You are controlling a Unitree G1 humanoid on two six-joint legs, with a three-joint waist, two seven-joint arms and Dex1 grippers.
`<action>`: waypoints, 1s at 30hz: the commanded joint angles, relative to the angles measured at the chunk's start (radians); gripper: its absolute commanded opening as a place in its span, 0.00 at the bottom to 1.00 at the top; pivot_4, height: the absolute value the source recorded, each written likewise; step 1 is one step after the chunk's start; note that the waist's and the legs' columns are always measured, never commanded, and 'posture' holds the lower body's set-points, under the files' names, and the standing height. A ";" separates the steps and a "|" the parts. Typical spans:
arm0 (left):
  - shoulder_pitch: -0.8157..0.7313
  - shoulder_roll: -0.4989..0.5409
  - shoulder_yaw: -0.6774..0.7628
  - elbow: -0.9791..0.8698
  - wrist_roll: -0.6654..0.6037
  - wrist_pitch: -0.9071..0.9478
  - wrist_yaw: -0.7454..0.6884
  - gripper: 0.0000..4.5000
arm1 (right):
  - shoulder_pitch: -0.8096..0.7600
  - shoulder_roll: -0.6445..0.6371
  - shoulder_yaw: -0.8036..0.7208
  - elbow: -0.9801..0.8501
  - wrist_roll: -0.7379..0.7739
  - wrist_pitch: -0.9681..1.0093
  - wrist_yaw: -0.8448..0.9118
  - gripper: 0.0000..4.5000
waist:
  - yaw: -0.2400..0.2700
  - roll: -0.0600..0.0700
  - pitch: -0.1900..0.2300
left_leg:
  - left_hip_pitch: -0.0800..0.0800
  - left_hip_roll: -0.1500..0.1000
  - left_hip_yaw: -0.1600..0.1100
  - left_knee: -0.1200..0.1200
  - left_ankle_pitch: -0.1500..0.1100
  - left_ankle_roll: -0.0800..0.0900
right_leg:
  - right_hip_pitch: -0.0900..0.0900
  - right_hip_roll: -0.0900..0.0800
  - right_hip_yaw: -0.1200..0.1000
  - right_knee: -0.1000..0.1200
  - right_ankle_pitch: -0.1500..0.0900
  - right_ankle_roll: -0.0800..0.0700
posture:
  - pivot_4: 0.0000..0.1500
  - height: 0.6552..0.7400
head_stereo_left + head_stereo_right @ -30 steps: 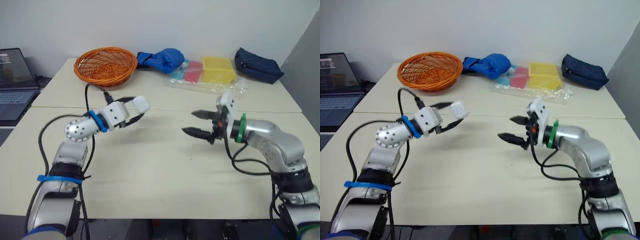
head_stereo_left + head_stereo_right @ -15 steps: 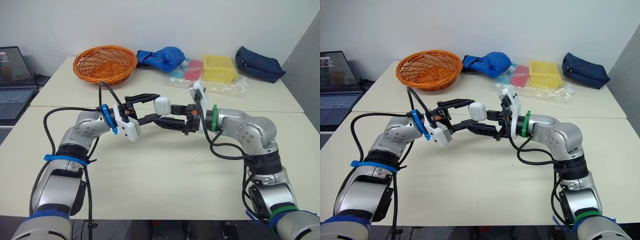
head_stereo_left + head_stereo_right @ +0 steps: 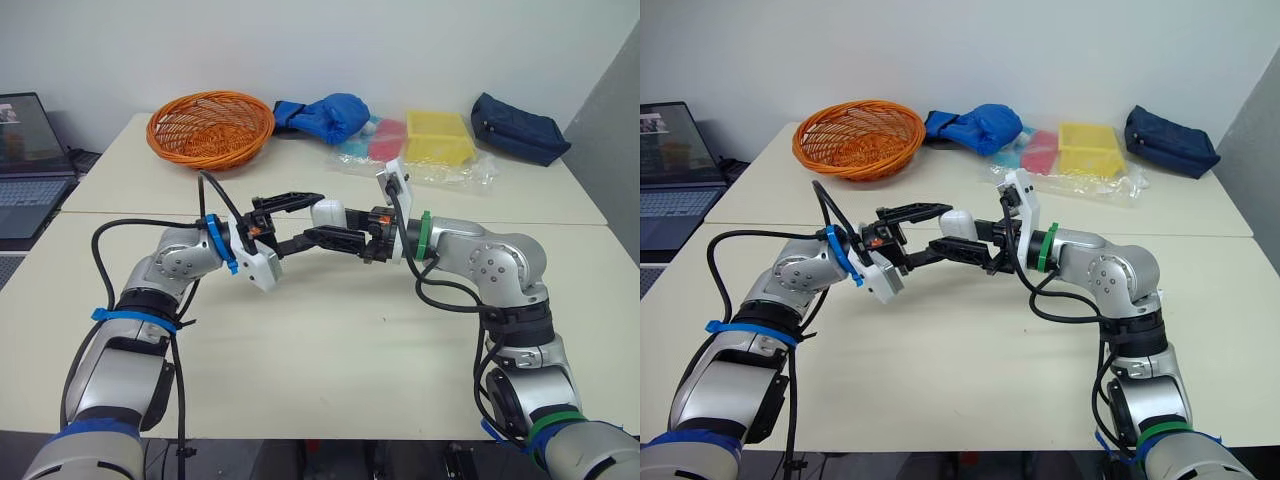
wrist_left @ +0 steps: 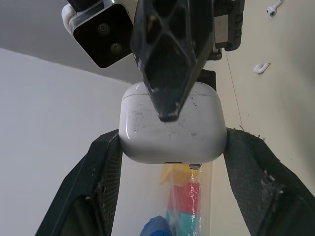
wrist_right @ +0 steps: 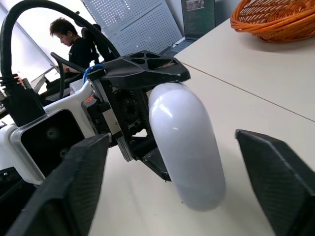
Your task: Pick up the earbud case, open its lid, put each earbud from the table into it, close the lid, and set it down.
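The jaws of the left gripper (image 4: 171, 142) pinch the white earbud case (image 4: 142, 133), up in the air over the bench (image 3: 320, 340). The jaws of the right gripper (image 5: 181, 162) stand wide, one on each side of the case. Two earbuds (image 4: 261, 67) lie on the bench.

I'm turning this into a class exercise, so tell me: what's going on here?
The left pincer grips the white earbud case by its sides, holding it above the table. The right pincer is open, with a finger on either side of the case. The lid looks shut. Two earbuds lie on the table, not yet loaded.
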 commanded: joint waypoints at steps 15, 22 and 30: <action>-0.031 -0.007 -0.024 -0.018 -0.079 0.003 0.011 0.60 | -0.029 -0.010 -0.019 0.015 -0.014 -0.038 0.005 0.21 | -0.007 0.000 0.000 | 0.000 0.000 0.000 0.000 0.000 0.000 | 0.000 0.000 0.000 0.000 0.000 0.000 | 1.00 1.00; -0.019 0.009 -0.075 -0.045 -0.192 0.043 -0.071 1.00 | -0.035 -0.001 -0.036 0.023 -0.010 -0.037 -0.005 0.19 | -0.008 0.000 0.000 | 0.000 0.000 0.000 0.000 0.000 0.000 | 0.000 0.000 0.000 0.000 0.000 0.000 | 1.00 1.00; -0.018 0.173 -0.098 -0.316 -0.579 0.635 -0.540 1.00 | -0.011 -0.082 0.091 0.025 -0.203 -0.236 0.033 0.19 | -0.013 0.000 0.000 | 0.000 0.000 0.000 0.000 0.000 0.000 | 0.000 0.001 0.001 0.000 0.000 0.000 | 1.00 1.00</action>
